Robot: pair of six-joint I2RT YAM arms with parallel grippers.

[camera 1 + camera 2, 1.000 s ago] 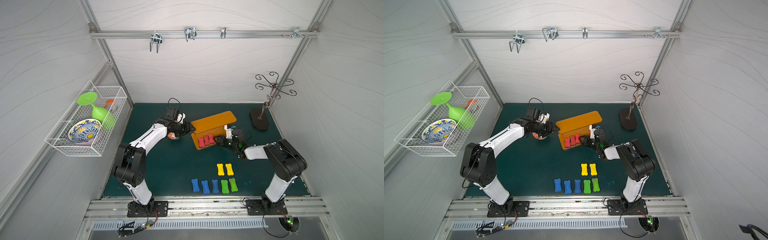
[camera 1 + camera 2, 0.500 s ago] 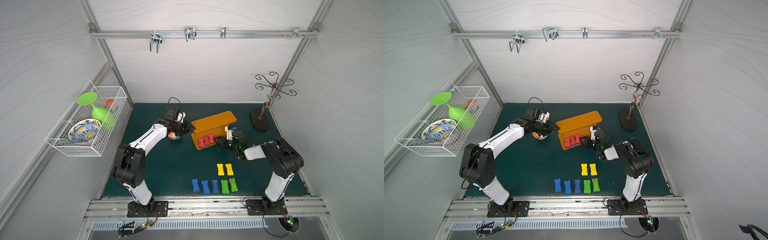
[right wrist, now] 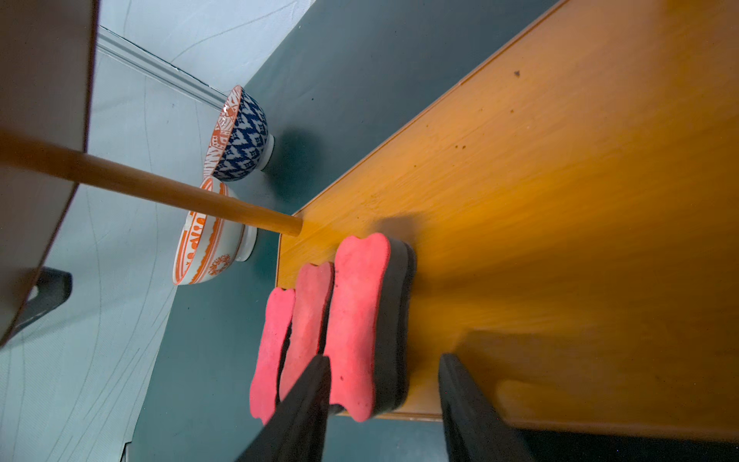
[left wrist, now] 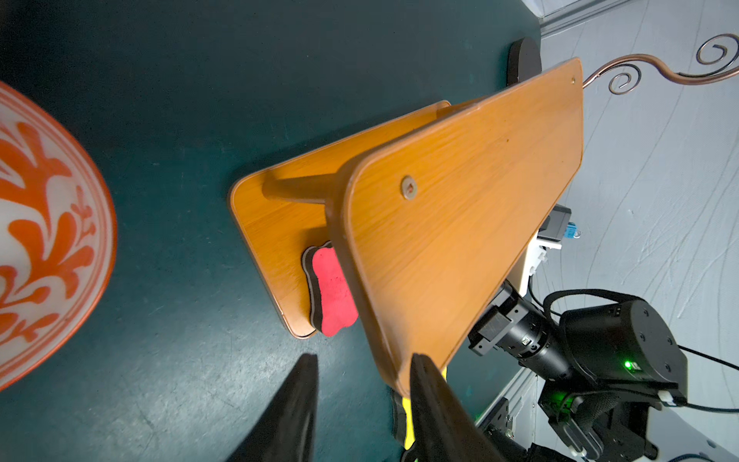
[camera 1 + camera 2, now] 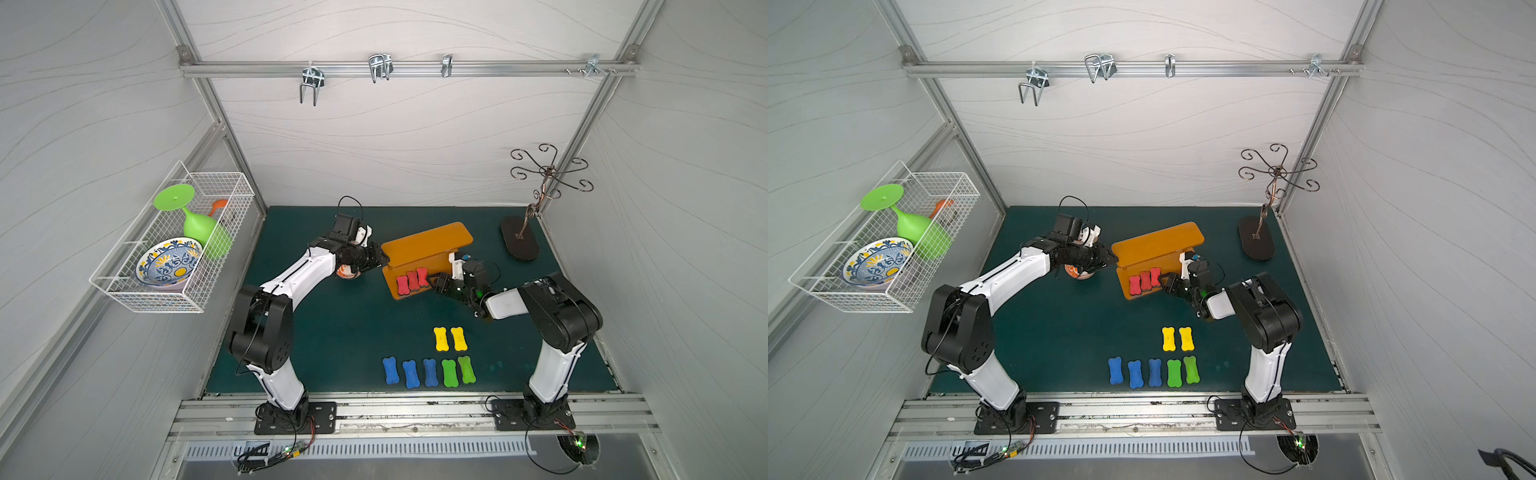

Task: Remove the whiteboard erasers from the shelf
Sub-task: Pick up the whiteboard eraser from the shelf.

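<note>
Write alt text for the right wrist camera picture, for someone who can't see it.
The right gripper, jaws open, straddles the end of the nearest of three red erasers side by side at the edge of the lower board of the orange shelf. Beyond a shelf post, an orange-patterned bowl and a blue-patterned bowl stand on the dark green mat.

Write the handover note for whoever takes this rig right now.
Left gripper: open, at a corner of the upper board of the shelf, holding nothing.
Right gripper: open, jaws astride the end of the nearest red eraser, not yet closed on it.
Done: seven are off the shelf and lie on the mat: two yellow erasers, three blue erasers, two green erasers.
Left: three red erasers, side by side on the shelf's lower board.
</note>
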